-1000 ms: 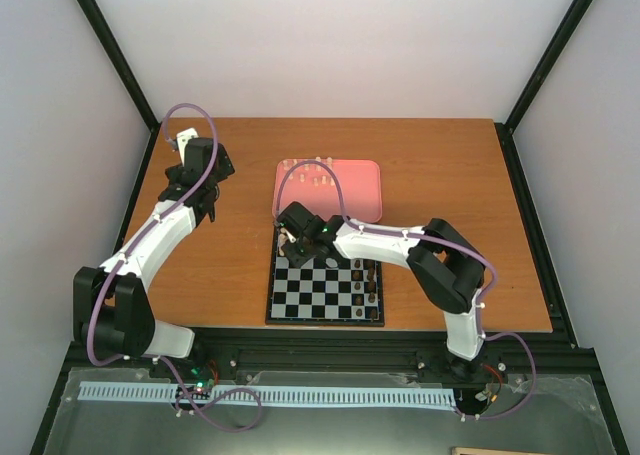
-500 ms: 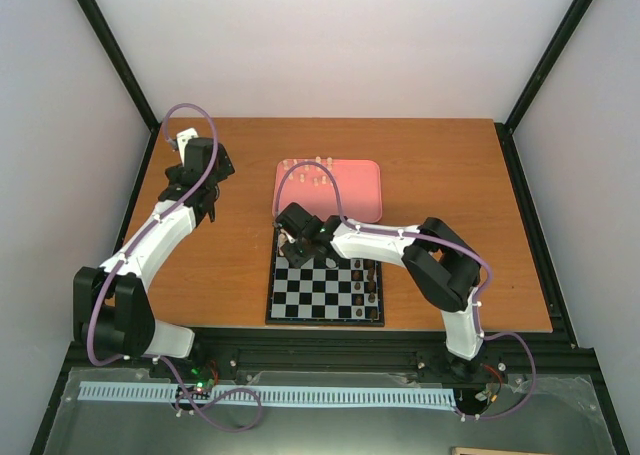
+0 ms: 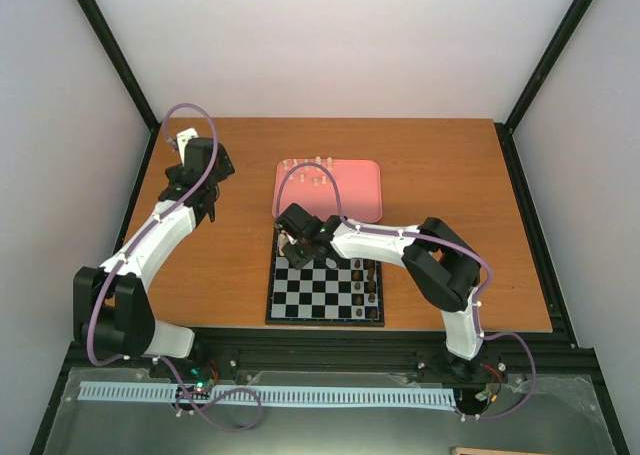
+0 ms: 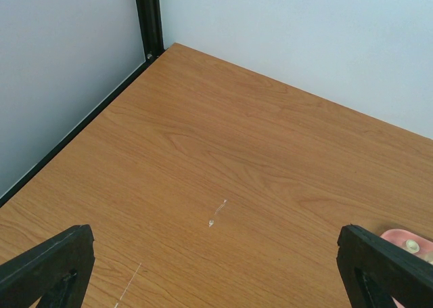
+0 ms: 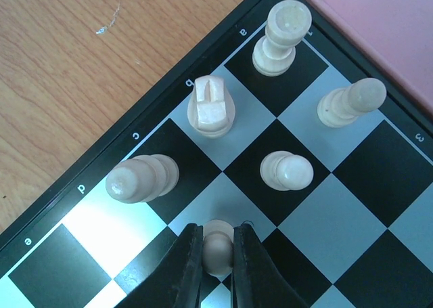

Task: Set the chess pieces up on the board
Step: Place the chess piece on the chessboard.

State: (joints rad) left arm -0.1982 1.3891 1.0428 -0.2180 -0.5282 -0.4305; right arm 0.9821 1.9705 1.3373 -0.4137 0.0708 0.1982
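My right gripper [image 5: 217,235] pinches a cream pawn [image 5: 218,248], probably light and slippery, by its head, lower centre; left gripper [image 4: 214,267] gapes.

A pink tray [image 3: 358,197] lies on the wooden table [image 3: 450,190], near dark brown pieces [image 3: 371,281].

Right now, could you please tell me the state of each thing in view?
right gripper: shut on the held pawn.
left gripper: open, empty.
held pawn: upright, clamped over the board.
chess pieces: five upright at the board's corner, others on the pink tray.
dark pieces: on the board's right side.
board: flat, partly set.
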